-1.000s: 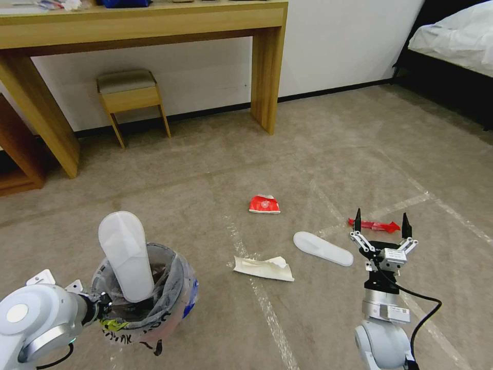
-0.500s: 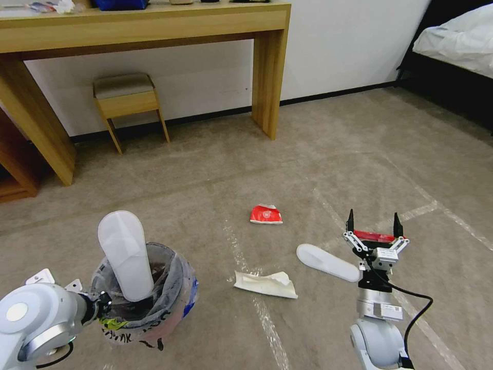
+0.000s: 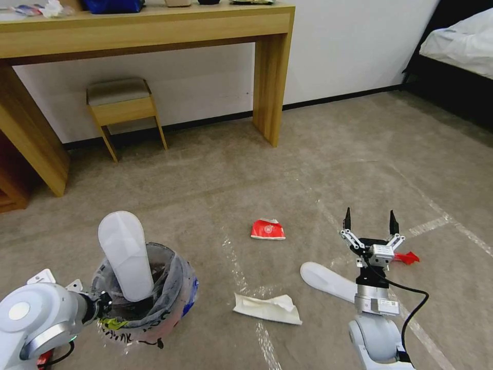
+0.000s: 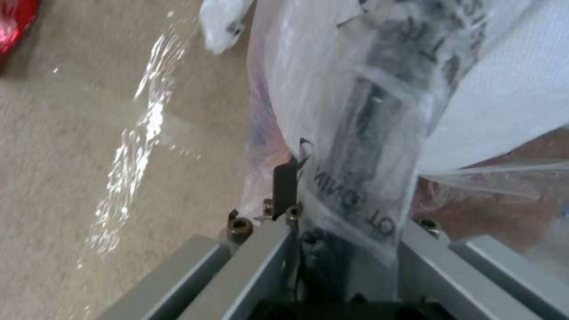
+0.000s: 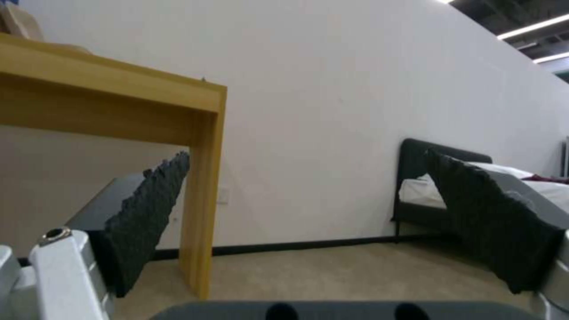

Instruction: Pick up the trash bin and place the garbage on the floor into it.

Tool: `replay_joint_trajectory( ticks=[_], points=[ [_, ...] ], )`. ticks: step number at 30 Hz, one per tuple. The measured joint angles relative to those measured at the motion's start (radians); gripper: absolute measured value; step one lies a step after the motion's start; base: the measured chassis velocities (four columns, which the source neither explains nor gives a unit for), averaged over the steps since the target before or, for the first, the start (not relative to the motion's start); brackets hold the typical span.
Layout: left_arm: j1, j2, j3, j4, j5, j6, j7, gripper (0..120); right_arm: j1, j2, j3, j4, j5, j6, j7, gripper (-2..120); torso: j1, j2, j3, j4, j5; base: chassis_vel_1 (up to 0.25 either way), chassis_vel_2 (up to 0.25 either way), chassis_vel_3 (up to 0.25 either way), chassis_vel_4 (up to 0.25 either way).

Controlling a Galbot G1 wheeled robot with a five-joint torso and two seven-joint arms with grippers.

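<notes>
The trash bin (image 3: 154, 300), lined with a clear bag, hangs at the lower left with my left gripper (image 3: 101, 303) shut on its rim (image 4: 362, 146). A white slipper sole (image 3: 125, 254) stands upright in it. On the floor (image 3: 215, 185) lie a squashed red carton (image 3: 267, 229), crumpled beige paper (image 3: 267, 308), a second white slipper sole (image 3: 326, 280) and a red wrapper (image 3: 409, 257). My right gripper (image 3: 370, 220) is open and empty, raised just right of the slipper sole. The wrapper is partly hidden behind it. Its pads (image 5: 151, 213) point toward the wall.
A wooden desk (image 3: 154, 25) stands against the wall, with its leg (image 3: 269, 87) on the carpet and a small stool (image 3: 122, 103) under it. A bed (image 3: 459, 49) fills the far right corner. Whitish tape lines (image 3: 241, 272) cross the carpet.
The whole head view has shifted, so the camera moved and the litter now lies nearer. The red wrapper, earlier beyond the right gripper, now shows to its right. Both grippers keep their states.
</notes>
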Motion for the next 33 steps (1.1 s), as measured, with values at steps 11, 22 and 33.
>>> replay_joint_trajectory(
  ticks=[11, 22, 33],
  points=[
    [-0.001, 0.002, -0.002, 0.003, -0.002, -0.001, 0.001, 0, 0.018, -0.023, -0.003, -0.011, -0.011, -0.002, 0.006, 100, 0.000, 0.000, 0.000, 0.0000, -0.0001, -0.125, 0.125, 0.124, -0.111],
    [0.006, 0.006, -0.002, -0.005, 0.000, -0.003, 0.003, 0, 0.095, -0.288, -0.090, -0.052, 0.167, -0.010, -0.250, 100, 0.000, 0.000, 0.000, 0.0002, 0.0002, -0.012, 0.010, 0.015, -0.011],
    [0.015, -0.011, 0.002, -0.013, 0.021, -0.001, 0.009, 0, 0.227, -0.754, -0.380, -0.164, 0.545, -0.141, -0.777, 100, 0.000, 0.000, 0.000, -0.0003, 0.0000, 0.000, 0.000, 0.000, 0.000]
  ],
)
